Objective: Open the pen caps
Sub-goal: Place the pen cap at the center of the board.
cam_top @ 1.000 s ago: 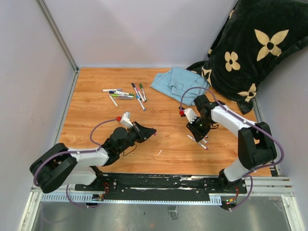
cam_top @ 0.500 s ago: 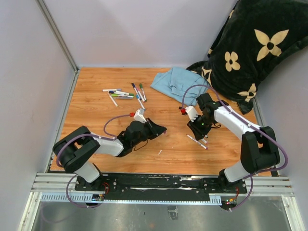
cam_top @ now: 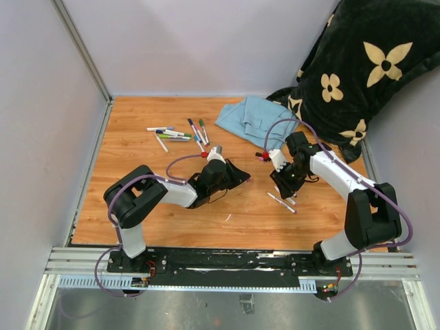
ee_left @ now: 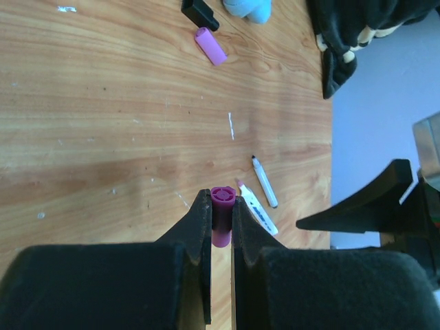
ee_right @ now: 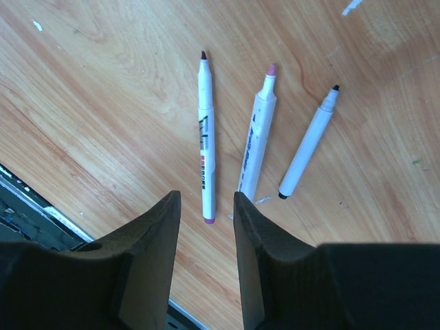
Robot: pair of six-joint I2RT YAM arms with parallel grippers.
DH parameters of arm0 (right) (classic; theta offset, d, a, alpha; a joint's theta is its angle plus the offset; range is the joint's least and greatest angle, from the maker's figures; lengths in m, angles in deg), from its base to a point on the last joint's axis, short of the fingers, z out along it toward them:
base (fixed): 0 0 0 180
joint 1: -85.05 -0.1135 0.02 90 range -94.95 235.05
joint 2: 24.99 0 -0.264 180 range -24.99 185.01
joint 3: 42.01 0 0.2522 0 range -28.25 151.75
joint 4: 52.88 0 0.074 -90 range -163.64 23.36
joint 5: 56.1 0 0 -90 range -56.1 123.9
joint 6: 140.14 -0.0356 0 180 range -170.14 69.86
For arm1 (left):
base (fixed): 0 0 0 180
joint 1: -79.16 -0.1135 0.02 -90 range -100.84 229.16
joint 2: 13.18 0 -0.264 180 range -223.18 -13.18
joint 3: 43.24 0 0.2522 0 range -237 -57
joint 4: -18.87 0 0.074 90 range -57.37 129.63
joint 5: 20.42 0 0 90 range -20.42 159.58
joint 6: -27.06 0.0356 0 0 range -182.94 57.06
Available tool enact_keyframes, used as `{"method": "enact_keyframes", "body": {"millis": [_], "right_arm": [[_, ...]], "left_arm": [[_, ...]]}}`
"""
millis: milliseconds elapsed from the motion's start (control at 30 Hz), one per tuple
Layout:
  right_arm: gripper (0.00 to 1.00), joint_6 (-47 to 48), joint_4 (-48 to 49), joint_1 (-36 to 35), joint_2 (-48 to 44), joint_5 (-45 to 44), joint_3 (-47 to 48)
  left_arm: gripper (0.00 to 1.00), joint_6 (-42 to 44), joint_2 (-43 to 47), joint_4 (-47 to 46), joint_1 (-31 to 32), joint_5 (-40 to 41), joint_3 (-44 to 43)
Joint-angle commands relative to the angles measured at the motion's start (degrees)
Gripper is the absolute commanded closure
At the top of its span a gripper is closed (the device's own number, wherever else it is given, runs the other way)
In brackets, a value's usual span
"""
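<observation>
left gripper [ee_left: 221,201]: jaws nearly closed, pinching a purple cap [ee_left: 221,216] between the two fingertips; the top view shows it low over the middle of the table [cam_top: 137,192].
purple cap: upright in the pinch, its open end poking just past the fingertips, with bare wood beneath it.
loose cap [ee_left: 210,46]: pinkish purple, lying on its side on the wood, well ahead of the left jaws and slightly to their left.
small black piece [ee_left: 200,12]: lies just beyond the loose cap, near the cloth; I cannot tell whether it is a cap.
right gripper [ee_right: 205,201]: jaws partly open with nothing between them, hanging above the wood.
three open markers [ee_right: 257,141]: white barrels with bare tips, lying side by side ahead of the right jaws. The left-hand one lines up with the gap between the fingers, its rear end almost at the fingertips. The other two lie off to the right, apart from each other.
same markers from the left wrist: two of them [ee_left: 263,190] lie just ahead and right of the left jaws.
pile of markers [cam_top: 180,134]: on the far left of the table, well beyond both sets of jaws.
coloured caps [cam_top: 202,124]: fitted on the ends of the markers in that pile.
cloth [cam_top: 251,118]: light blue, crumpled, beyond the right jaws.
blanket [cam_top: 364,69]: dark with pale flowers, heaped in the far right corner.
</observation>
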Motion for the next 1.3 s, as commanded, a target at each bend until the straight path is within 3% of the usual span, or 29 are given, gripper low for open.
{"method": "enact_keyframes", "body": {"millis": [0,233,667,1133,1267], "right_arm": [[0.62,1.1,-1.5,1.8,-1.3,0.8,1.7],[0.62,1.1,-1.5,2.0,-1.4,0.8,1.6],[0.62,1.1,-1.5,2.3,-1.6,1.0,1.6],[0.62,1.1,-1.5,2.7,-1.7,1.3,1.6],[0.62,1.1,-1.5,2.8,-1.8,1.5,1.7]], "left_arm": [[0.98,-0.5,-3.2,6.9,0.4,3.2,-5.5],[0.97,0.7,-10.3,18.7,0.4,5.7,-17.7],[0.88,-1.2,-18.4,29.6,0.0,9.2,-30.4],[0.63,-1.4,-16.5,35.1,-1.2,10.1,-31.7],[0.62,0.5,-13.8,35.9,-1.2,11.1,-31.3]]}}
